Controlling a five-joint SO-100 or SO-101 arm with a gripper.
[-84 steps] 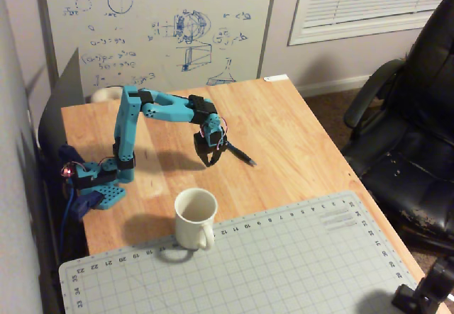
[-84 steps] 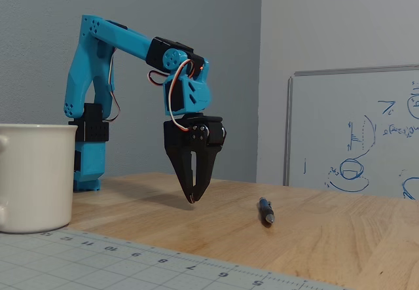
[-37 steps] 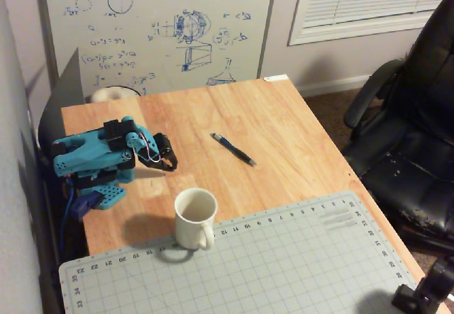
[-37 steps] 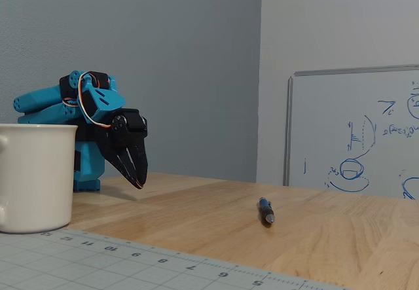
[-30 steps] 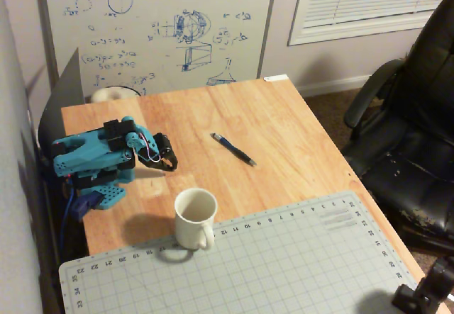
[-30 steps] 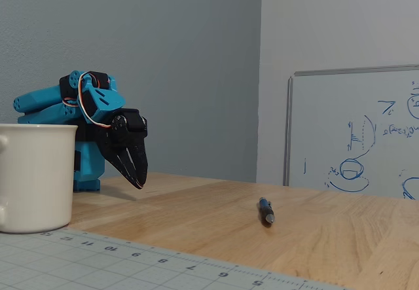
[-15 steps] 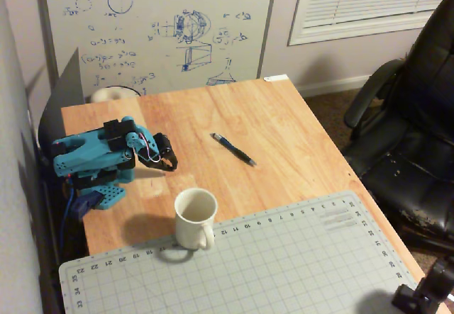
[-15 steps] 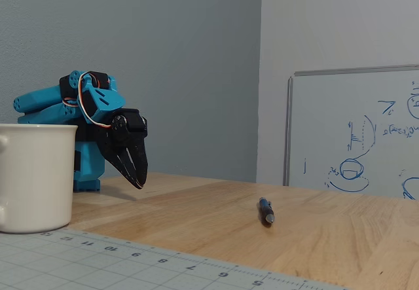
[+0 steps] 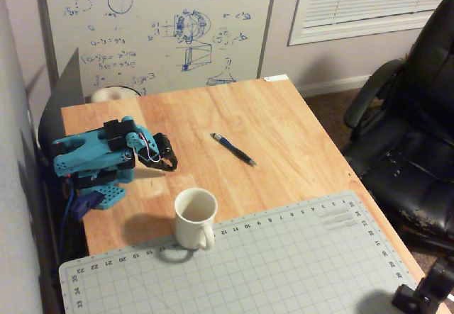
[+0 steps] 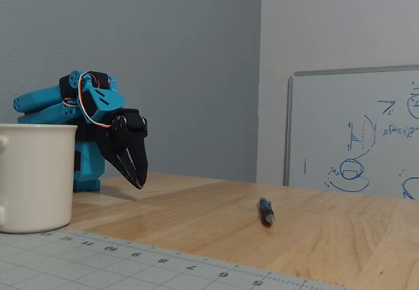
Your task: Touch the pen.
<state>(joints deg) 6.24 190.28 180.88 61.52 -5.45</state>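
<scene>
Overhead and fixed views. The pen [image 9: 233, 149] lay diagonally near the centre of the wooden tabletop [image 9: 284, 122], untouched and well apart from the gripper [image 9: 172, 165], which hung at centre left with its jaws closed on nothing, the arm folded over its base. The pen looked light, stiff and apt to roll; a soft touch on its mid-barrel would suit. A white mug [image 9: 194, 217] and cutting mat [image 9: 284, 264] sat lower in frame, clear of the path.

Whiteboard [image 9: 152, 27], blinds window [image 9: 369, 2], black chair [image 9: 411, 137].
</scene>
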